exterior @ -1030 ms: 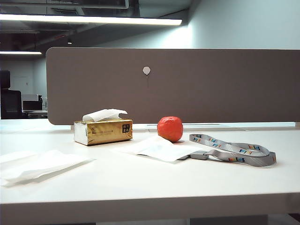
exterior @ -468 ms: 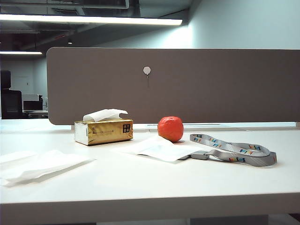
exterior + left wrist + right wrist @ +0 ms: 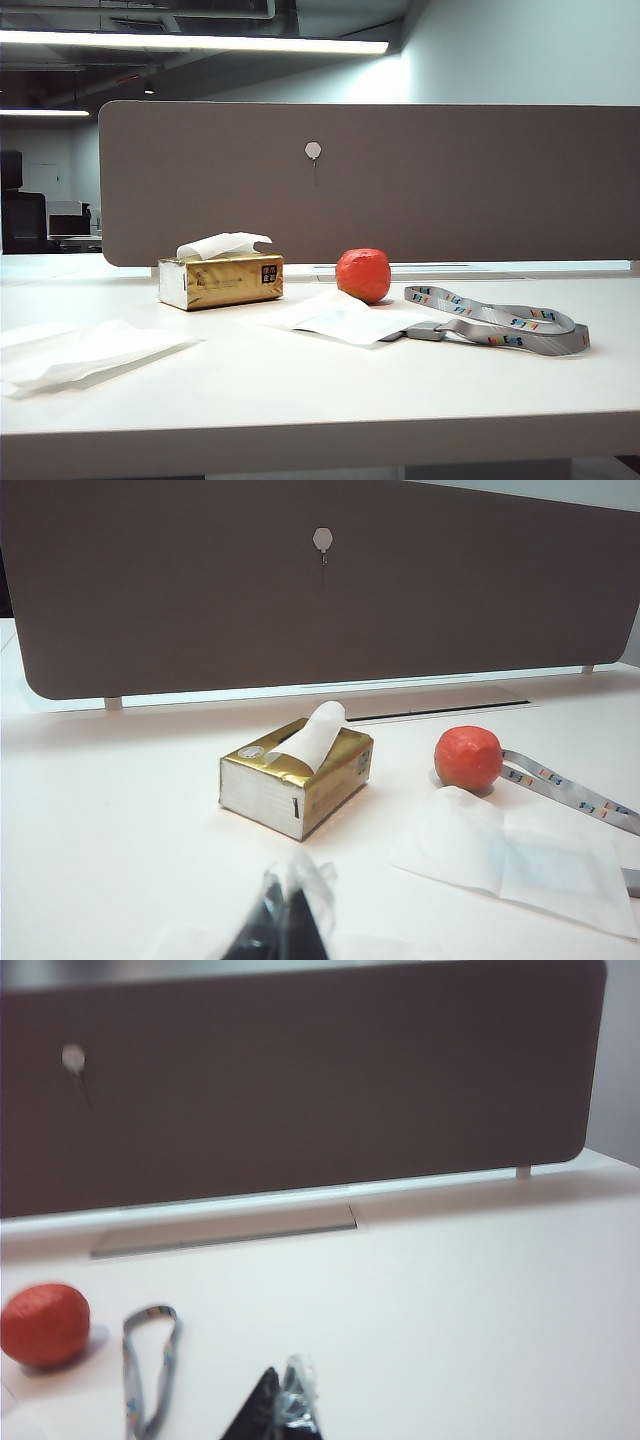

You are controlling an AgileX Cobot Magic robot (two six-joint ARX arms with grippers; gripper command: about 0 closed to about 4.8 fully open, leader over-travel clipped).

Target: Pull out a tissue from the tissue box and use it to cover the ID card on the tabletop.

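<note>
Nothing on the tabletop (image 3: 300,390) has shifted since the earlier frame. Nearest, a rumpled heap of tissue (image 3: 85,352) lies well left of the tissue box (image 3: 221,280). Right of the box, the tissue (image 3: 345,317) lies flat over the ID card, whose grey holder (image 3: 425,332) peeks out, lanyard (image 3: 500,322) trailing right. An orange ball (image 3: 363,274) sits behind it. Both grippers hang back near the front edge: left gripper (image 3: 283,925) and right gripper (image 3: 280,1410) show closed tips, holding nothing. Behind stands the divider panel (image 3: 450,190).
</note>
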